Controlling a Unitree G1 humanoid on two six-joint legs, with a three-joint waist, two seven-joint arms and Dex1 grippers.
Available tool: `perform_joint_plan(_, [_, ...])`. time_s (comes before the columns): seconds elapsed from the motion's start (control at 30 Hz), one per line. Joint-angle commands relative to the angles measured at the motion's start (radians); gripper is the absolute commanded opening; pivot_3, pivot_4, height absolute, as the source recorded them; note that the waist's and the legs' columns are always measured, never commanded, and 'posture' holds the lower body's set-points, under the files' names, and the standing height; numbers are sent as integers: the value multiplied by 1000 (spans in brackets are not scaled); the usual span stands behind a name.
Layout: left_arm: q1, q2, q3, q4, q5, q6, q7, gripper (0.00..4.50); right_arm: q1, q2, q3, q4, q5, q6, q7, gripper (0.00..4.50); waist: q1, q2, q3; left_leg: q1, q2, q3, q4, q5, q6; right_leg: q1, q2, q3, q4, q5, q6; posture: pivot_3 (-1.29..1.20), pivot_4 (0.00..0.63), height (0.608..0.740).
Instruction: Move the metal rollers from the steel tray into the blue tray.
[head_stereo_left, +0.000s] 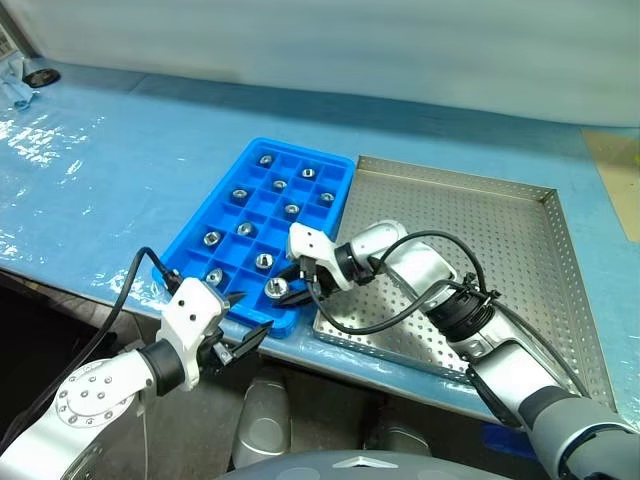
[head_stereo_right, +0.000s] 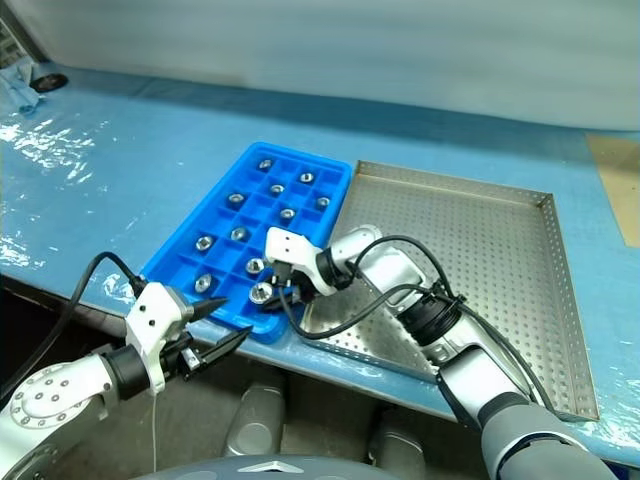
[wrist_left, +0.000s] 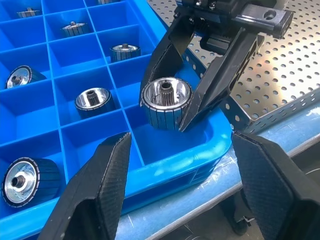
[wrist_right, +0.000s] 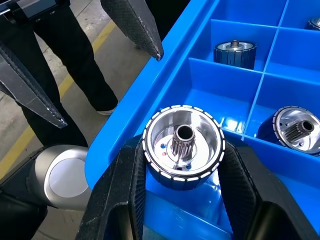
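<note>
So my right gripper (wrist_right: 182, 200) was clamped on one of the metal rollers (wrist_right: 183, 146), hanging it over the corner compartment of the blue tray (head_stereo_left: 190, 240), the cell at the near end on the side next to the steel tray (head_stereo_left: 520, 260). Roller was tipped w/ its open face and the little toothed hub pointing up and outward, not flat.

Left gripper (head_stereo_left: 240, 335) was just hanging off the near edge of the blue tray, fingers spread, nothing in it. Basically spectating.

Rest of the rollers: about ten already sitting in blue compartments, one per cell afaict. Steel tray looked bare in what I could see of it, though my right arm covered part of it, so maybe this was the last one, can't swear to it.

What I figured could go wrong:
- roller was tilted, so if I let go from there it could land on its edge, roll, or bounce against the divider instead of seating.
- that cell is right at the tray's outer corner, next to the table (head_stereo_left: 100, 150) edge. A bounce the wrong way = roller over the rim and onto the floor.
- my fingers only pinched the ribbed sides, smooth metal, so a slip before I got lower was possible imo.
- left gripper parked that near the tray could nudge it if it drifted.
- a person's legs (wrist_right: 60, 60) were right by the table, so a dropped roller could land near their feet.

Labels/writing: none I could read anywhere, no brand on tray or rollers.
</note>
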Motion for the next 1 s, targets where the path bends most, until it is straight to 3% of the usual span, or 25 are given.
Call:
perform_joint_plan(0.03, [-9,12,-1,-14,-6,-5,3,3368,-10,6,14,-12,-8,-5,9,1972,0,0,0,0,0,0,0,0,0,0,0,0,0,0,0,534,150,740])
perform_joint_plan(0.3, [-38,30,-12,10,2,-4,-5,3368,1,2,11,-15,-21,-9,3,4468,0,0,0,1,0,0,2,0,-1,0,0,1,3,0,0,519,150,740])
perform_joint_plan(0.73, [-309,27,-100,193,14,-55,-49,3368,31,-4,-231,-15,73,-36,-70,4468,-10,0,0,1,0,0,9,1,-1,-1,0,2,11,0,0,353,150,740])
perform_joint_plan(1.0, [-520,-8,-212,413,65,-177,-144,3368,90,-55,-363,-76,75,-30,-200,4468,-87,0,-1,-1,0,-1,17,2,-3,1,0,2,14,3,-1,142,150,740])
